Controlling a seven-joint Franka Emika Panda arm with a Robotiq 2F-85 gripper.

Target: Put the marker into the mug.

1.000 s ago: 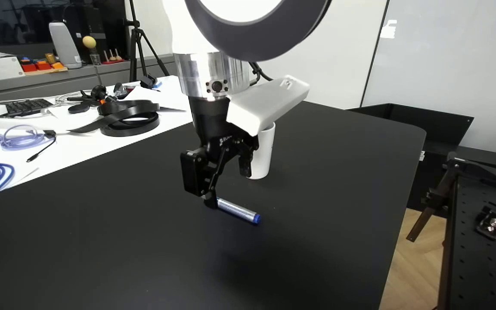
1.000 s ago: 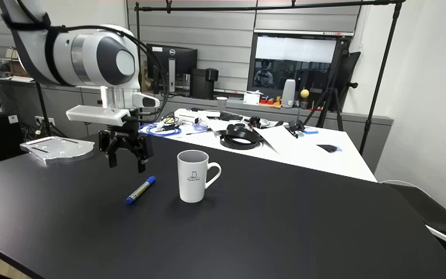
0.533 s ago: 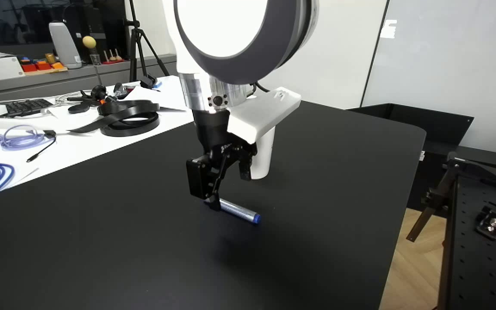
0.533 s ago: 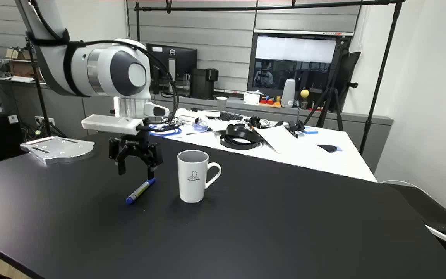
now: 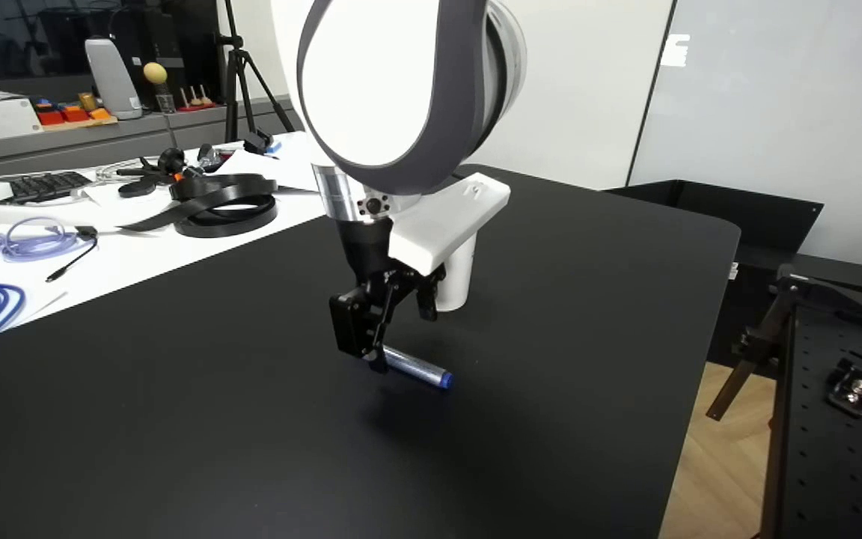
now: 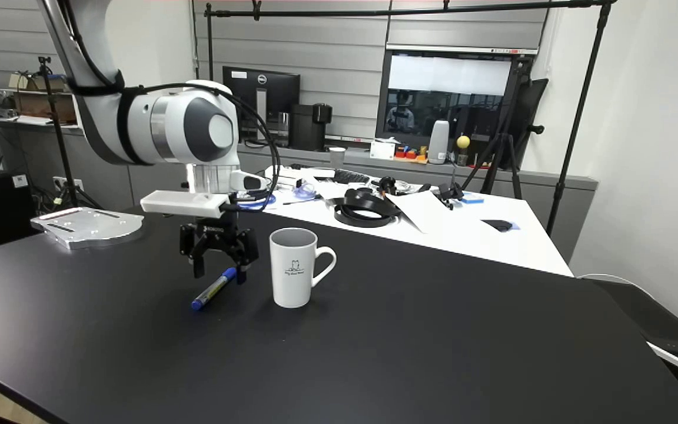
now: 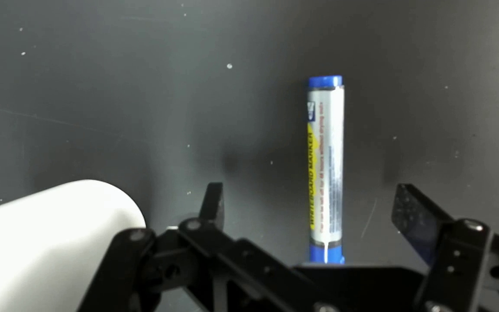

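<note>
The marker point(image 6: 213, 290) lies flat on the dark table, blue at both ends with a whitish, yellow-labelled middle. The mug point(image 6: 292, 271) is white, upright, with a handle and a small drawing, and stands beside the marker. My gripper point(image 6: 219, 275) is open and empty, pointing down, low over the marker's far end. In the wrist view, the marker point(image 7: 326, 164) runs lengthwise between the spread fingers point(image 7: 312, 206), touching neither. Its near end is partly hidden by the gripper body. The mug point(image 7: 59, 247) is close outside the left finger. In an exterior view, the arm partly hides the mug point(image 5: 457, 281).
A silver metal plate point(image 6: 89, 227) lies on the table behind the gripper. A white table point(image 6: 462, 235) with cables, black straps point(image 6: 364, 206) and paper adjoins the dark table. A black perforated bench point(image 5: 842, 427) stands past the table's edge.
My gripper has come down and shifted toward the mug's side, so its fingers now straddle the marker's far end. It has stayed open. The marker and mug have not moved.
</note>
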